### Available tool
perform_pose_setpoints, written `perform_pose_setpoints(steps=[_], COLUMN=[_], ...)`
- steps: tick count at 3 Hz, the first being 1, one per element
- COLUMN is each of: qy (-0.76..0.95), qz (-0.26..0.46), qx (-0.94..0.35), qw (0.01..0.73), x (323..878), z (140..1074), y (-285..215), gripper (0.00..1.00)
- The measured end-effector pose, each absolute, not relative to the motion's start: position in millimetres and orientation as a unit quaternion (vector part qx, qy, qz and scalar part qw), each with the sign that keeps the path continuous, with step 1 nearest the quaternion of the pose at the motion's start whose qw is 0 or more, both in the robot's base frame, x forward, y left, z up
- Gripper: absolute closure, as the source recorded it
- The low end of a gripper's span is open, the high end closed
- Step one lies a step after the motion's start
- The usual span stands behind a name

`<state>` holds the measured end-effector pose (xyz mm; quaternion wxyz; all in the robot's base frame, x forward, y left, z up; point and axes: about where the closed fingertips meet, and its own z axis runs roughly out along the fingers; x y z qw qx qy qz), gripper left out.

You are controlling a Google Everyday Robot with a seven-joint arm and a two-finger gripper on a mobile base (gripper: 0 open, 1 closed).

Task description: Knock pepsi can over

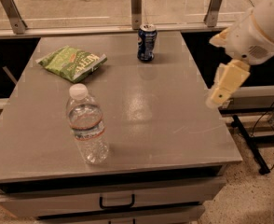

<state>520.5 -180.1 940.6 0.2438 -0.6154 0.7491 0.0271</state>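
Pepsi can [147, 43] seen upright at far tabletop [151, 120] edge | judged light, rigid, best struck near top | pincer [219, 91] held off right edge, fully open

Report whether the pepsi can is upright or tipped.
Upright: the pepsi can stands on its base at the table's far edge, top up. The gripper hangs right of the table, away from the can.
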Motion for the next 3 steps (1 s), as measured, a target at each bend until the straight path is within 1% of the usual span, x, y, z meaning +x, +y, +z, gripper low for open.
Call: perform_pose_setpoints(steps=[2,3], qy=[0.714,0.714], qz=[0.083,0.083], qx=[-0.589,-0.589], qw=[0.369,0.369], x=[653,653], z=[903,903], y=[-129,-129], gripper=[0.00,0.00])
